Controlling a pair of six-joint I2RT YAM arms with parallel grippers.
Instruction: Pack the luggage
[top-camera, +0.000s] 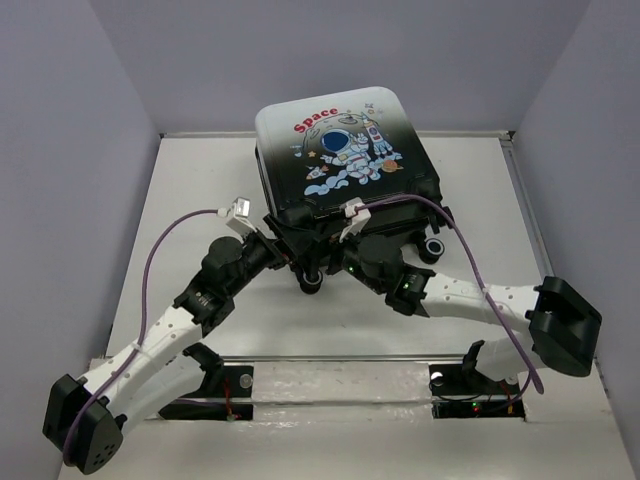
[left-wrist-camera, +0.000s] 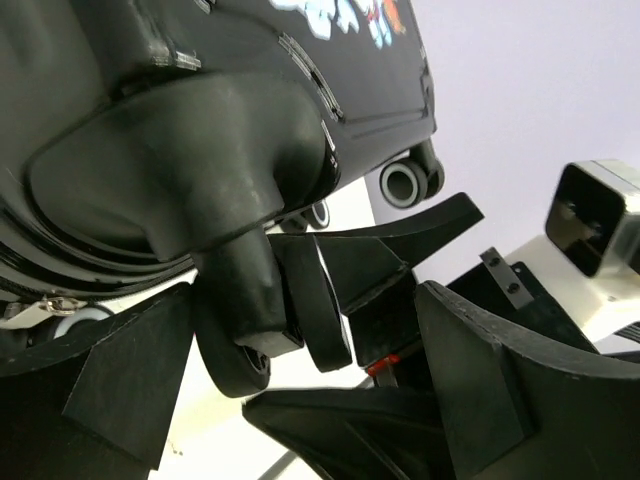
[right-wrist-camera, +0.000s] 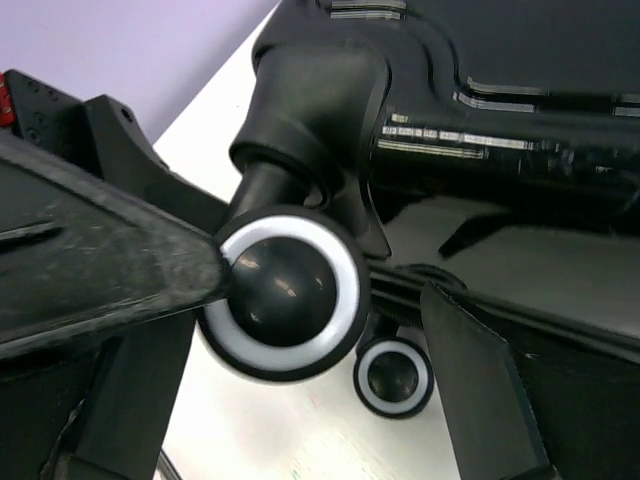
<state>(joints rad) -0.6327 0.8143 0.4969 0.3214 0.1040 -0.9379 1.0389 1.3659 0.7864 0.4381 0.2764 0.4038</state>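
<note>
At the bottom of the top view both arms are reaching up the table (top-camera: 200, 170) and meeting at the near edge of the luggage (top-camera: 340, 150), the left gripper (top-camera: 280, 247) coming in from the lower left and the right gripper (top-camera: 325, 250) from the lower right, with one black wheel (top-camera: 311, 282) showing just below them. In the left wrist view the jaws are standing apart, one finger (left-wrist-camera: 100, 390) at the lower left and the other at the lower right, and a caster (left-wrist-camera: 245, 345) on its black stem is hanging between them, closer to the lower-left finger; whether it is touching is not clear. In the right wrist view the jaws are also standing apart: the left gripper's finger (right-wrist-camera: 110, 270) is pressing its tip against a white-ringed wheel (right-wrist-camera: 285, 290), while the right gripper's own finger at the lower right is staying clear of it, and a smaller-looking second wheel (right-wrist-camera: 393, 375) is showing between them further back. Both grippers are at the same wheel. Beyond the grippers the luggage is lying flat and closed in the upper centre of the top view, astronaut print facing up, white end farthest from the arms.
</note>
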